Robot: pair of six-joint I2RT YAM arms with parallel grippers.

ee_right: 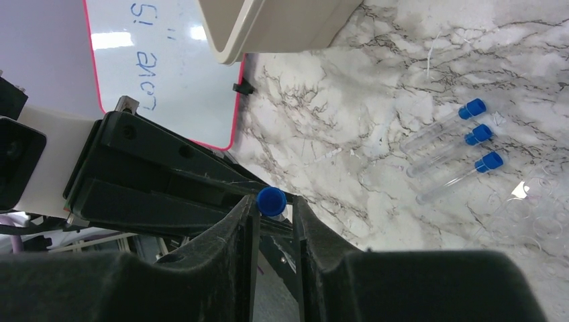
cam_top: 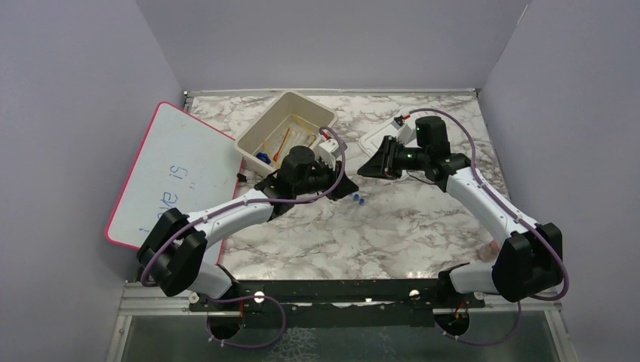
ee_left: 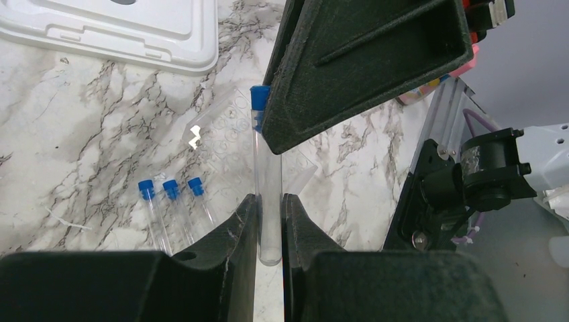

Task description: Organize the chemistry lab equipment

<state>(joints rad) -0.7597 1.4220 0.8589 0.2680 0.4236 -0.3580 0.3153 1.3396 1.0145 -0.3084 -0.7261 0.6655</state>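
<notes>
Mid-air handover: left gripper (ee_left: 270, 204) clamped on clear tube (ee_left: 268, 161) above marble table (cam_top: 392, 226). Right gripper (ee_right: 273, 218) flanks its blue cap (ee_right: 272, 200), grip unclear. Next, likely: right secures cap end, left releases, tube to tub (cam_top: 260, 119).

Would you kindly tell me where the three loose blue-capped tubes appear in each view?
Top external: the three loose tubes, tiny, on the marble table between the arms.
Left wrist: tubes lower left, caps up, beside the left fingers.
Right wrist: tubes at right, caps upper right.
Shared landmark: the held tube in the left fingers; its blue cap shows low centre in the right wrist view.
</notes>
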